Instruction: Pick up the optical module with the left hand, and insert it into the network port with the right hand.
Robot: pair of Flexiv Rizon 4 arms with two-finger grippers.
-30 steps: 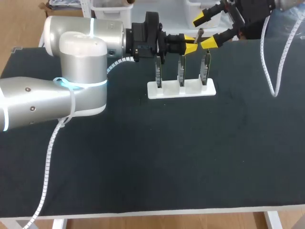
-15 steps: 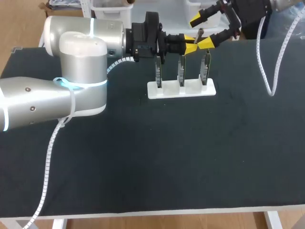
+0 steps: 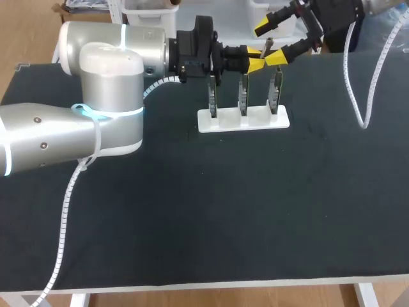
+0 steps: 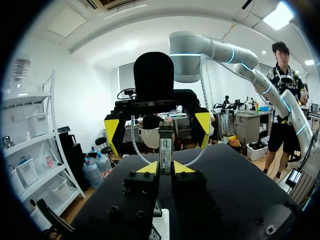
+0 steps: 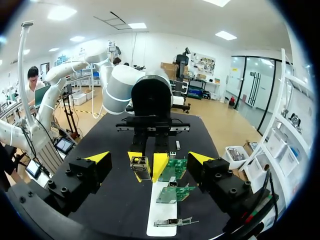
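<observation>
My left gripper (image 3: pixel 255 63) is shut on the small silver optical module (image 3: pixel 269 45), held up behind the white holder (image 3: pixel 220 123). In the left wrist view the module (image 4: pixel 165 149) stands upright between the yellow fingertips (image 4: pixel 150 168). My right gripper (image 3: pixel 275 42) faces it from the far right, open wide, one finger on each side of the module and apart from it. From the right wrist, the module (image 5: pixel 140 164) sits in the left gripper (image 5: pixel 147 167), just ahead of my right gripper (image 5: pixel 149 159). Network ports are on green boards (image 5: pixel 175 170) in the holder.
The white holder (image 5: pixel 159 216) carries three upright circuit boards (image 3: pixel 243 96) in a row, directly under both grippers. A white spiral cable (image 3: pixel 361 96) hangs from the right arm at the far right. The near half of the black tabletop (image 3: pixel 223 211) is bare.
The right gripper has shifted slightly left, closer around the module. The left arm has not moved.
</observation>
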